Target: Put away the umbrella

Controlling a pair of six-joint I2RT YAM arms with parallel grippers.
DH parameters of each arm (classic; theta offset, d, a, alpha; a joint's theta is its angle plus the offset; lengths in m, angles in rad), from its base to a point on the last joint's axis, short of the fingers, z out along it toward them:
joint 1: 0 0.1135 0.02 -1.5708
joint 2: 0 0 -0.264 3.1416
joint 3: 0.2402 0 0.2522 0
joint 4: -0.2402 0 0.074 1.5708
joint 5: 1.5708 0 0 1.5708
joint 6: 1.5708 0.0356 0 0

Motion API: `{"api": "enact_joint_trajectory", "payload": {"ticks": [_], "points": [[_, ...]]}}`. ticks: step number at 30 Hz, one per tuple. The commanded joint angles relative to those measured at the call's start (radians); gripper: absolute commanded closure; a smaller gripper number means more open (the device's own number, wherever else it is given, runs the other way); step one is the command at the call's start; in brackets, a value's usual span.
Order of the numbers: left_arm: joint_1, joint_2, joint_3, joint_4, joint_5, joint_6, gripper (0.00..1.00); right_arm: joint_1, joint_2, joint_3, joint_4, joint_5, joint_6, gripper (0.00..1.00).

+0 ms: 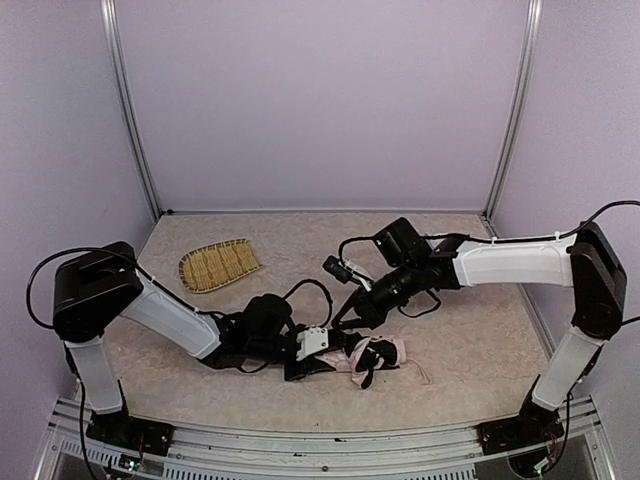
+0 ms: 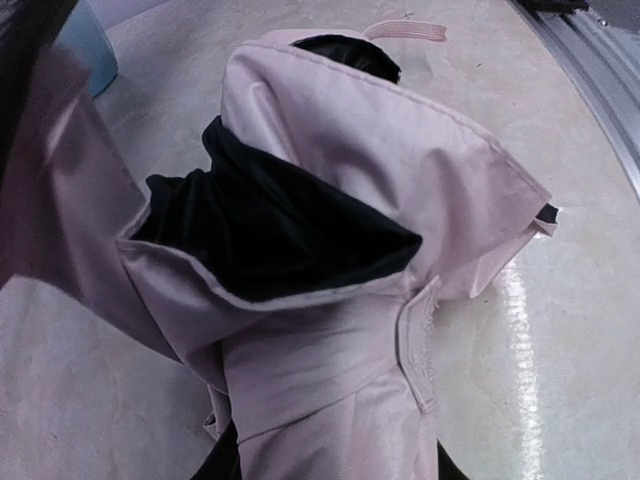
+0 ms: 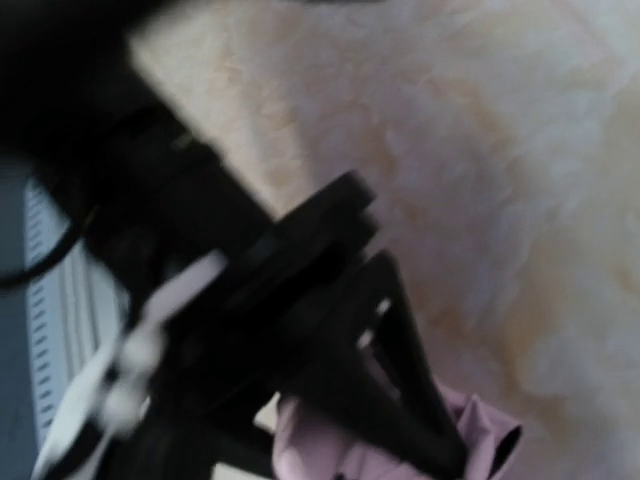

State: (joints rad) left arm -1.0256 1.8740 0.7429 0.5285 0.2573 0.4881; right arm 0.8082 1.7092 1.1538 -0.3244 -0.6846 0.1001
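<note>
You've got a beige, mottled worktop [image 1: 470,330], glossy enough to throw a bright streak in the L wrist view. Pale lilac walls [image 1: 320,100] close it in at back & both sides, w/ metal posts [image 1: 130,120] in the rear corners and a metal rail [image 1: 330,440] along the near edge. A tray [image 1: 220,265] lies flat back-left, well apart from the rest. The umbrella [image 1: 385,352] lies crumpled on the worktop near front centre, pink fabric w/ black lining showing. Your L tool [image 1: 318,358] is clamped on the end nearer the L arm; fabric fills that wrist view. Your R tool [image 1: 340,322] has its fingers together, tips angled down just beside the umbrella. R wrist view is blurred, so you can't tell if they pinch anything.
</note>
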Motion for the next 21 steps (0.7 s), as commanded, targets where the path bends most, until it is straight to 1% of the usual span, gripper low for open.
{"api": "enact_joint_trajectory", "payload": {"ticks": [1, 5, 9, 13, 15, 16, 18, 21], "points": [[0.062, 0.05, -0.026, -0.139, 0.229, -0.205, 1.0, 0.008, -0.123, -0.082, 0.275, -0.152, 0.113, 1.0], [0.098, 0.052, -0.021, -0.062, 0.318, -0.309, 1.0, 0.008, -0.132, -0.136, 0.364, -0.18, 0.157, 1.0], [0.121, 0.089, 0.038, -0.08, 0.33, -0.381, 1.0, 0.032, -0.125, -0.152, 0.431, -0.203, 0.17, 1.0], [0.144, 0.148, 0.116, -0.119, 0.357, -0.442, 1.0, 0.104, -0.086, -0.128, 0.394, -0.213, 0.056, 1.0], [0.175, 0.169, 0.123, -0.092, 0.389, -0.49, 1.0, 0.13, -0.096, -0.16, 0.395, -0.232, -0.012, 1.0], [0.197, 0.176, 0.109, -0.061, 0.408, -0.532, 1.0, 0.136, -0.11, -0.189, 0.408, -0.243, -0.035, 1.0], [0.232, 0.195, 0.096, -0.029, 0.432, -0.569, 1.0, 0.141, -0.136, -0.245, 0.433, -0.254, -0.06, 1.0], [0.261, 0.226, 0.118, -0.032, 0.438, -0.592, 1.0, 0.161, -0.125, -0.263, 0.388, -0.199, -0.123, 1.0]]}}
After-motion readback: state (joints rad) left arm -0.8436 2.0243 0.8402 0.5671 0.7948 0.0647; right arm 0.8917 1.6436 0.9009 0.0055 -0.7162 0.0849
